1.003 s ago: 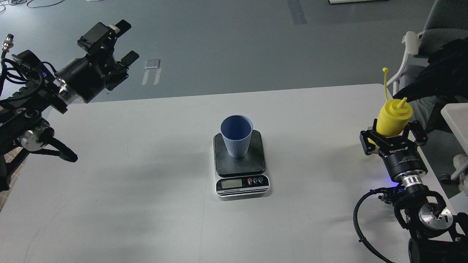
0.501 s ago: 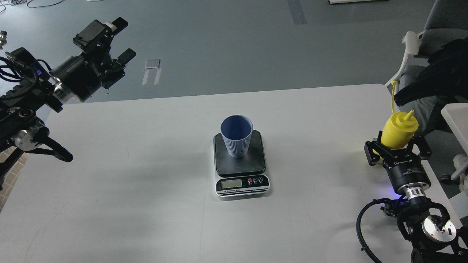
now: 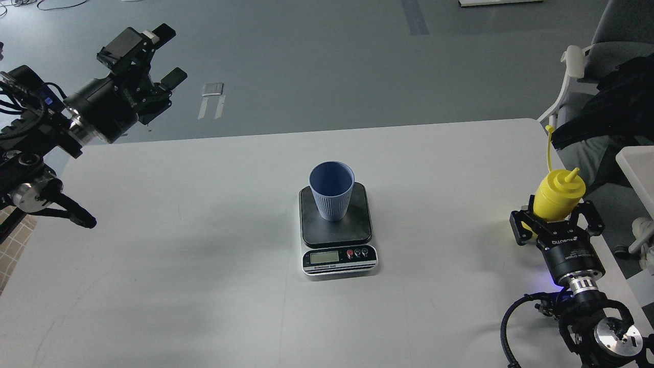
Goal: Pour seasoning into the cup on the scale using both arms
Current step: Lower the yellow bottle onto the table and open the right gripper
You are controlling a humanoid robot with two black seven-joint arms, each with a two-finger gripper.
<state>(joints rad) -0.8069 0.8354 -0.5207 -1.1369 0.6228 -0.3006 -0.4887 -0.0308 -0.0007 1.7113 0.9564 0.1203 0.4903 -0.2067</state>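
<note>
The blue-grey ribbed cup (image 3: 331, 197) stands upright on the dark platform of the scale (image 3: 339, 255) at the table's middle. The yellow seasoning bottle (image 3: 558, 197) is upright near the table's right edge, with its tethered cap off and sticking up. My right gripper (image 3: 556, 219) is shut on the bottle's lower body, far right of the cup. My left gripper (image 3: 168, 55) is open and empty. It is raised beyond the table's far left corner, well away from the cup.
The white table (image 3: 204, 266) carries only the scale and cup. A chair draped with dark cloth (image 3: 608, 102) stands just past the right edge. Another white surface (image 3: 638, 163) juts in at the right. Grey floor lies beyond the far edge.
My right gripper has moved down and slightly right with the bottle, away from the cup. My left arm has drawn back a little to the left and upward.
</note>
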